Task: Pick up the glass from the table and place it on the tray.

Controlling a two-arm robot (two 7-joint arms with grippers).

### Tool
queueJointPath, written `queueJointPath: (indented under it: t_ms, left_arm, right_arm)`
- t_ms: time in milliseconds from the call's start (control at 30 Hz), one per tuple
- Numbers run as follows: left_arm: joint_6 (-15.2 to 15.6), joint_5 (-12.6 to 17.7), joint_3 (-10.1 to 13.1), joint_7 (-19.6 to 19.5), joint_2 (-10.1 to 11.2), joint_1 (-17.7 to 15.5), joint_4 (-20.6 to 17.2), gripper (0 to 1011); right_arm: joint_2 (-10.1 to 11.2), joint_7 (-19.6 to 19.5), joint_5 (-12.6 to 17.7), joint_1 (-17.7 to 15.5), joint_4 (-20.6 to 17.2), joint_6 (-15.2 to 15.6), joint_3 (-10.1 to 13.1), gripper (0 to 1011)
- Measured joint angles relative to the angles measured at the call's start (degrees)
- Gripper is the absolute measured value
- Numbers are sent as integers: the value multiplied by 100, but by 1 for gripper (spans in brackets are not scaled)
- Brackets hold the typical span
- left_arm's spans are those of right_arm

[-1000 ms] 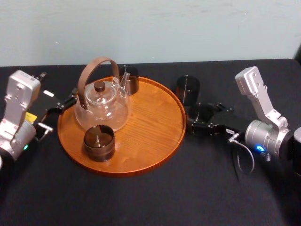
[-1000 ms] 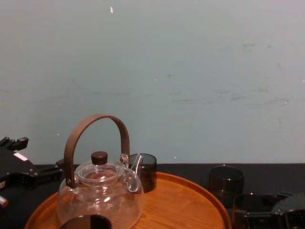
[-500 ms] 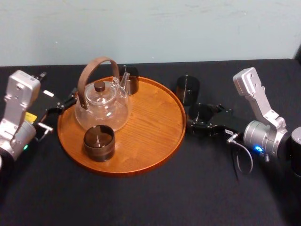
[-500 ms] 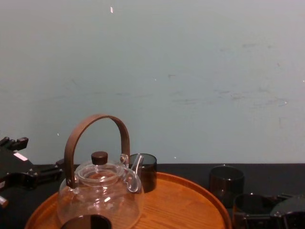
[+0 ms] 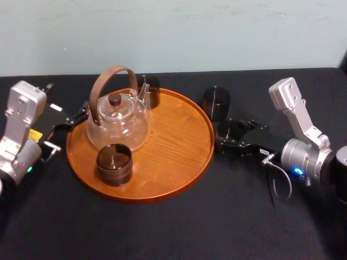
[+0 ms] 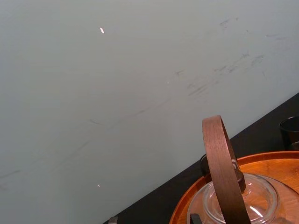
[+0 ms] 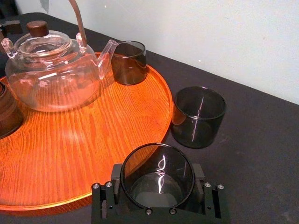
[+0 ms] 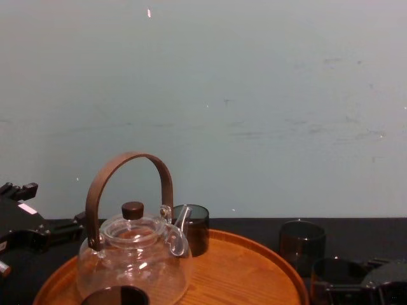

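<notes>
Glass [image 7: 157, 175] gripped in my right gripper [image 5: 231, 136], jaws snug on both sides. Spot: right of centre in head view, just beside tray [image 5: 181, 162] rim, at table [image 5: 217, 216] level. Not lifted yet. Grasp step looks done. Next move needs a lift over rim, then left onto bare wood, clear of teapot [image 5: 116, 122]. Left gripper [image 5: 80, 116] parked at tray's left edge.

Our right arm [image 5: 301, 142] reaches in low from the right, forearm angled up behind the wrist. Its right pincer [image 5: 231, 135] points inward and grips the glass [image 7: 158, 176], one jaw on each side. Our left arm [image 5: 20, 135] sits low at the left, its left pincer [image 5: 69, 123] pointing inward.
</notes>
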Motion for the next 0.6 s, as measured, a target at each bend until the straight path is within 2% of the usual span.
queueJointPath:
  t_ms: [600]
  left_arm:
    - [0,0,0,0,0,0,0,1001]
  right_arm:
    - [2,9,7,-1,0,4,7,903]
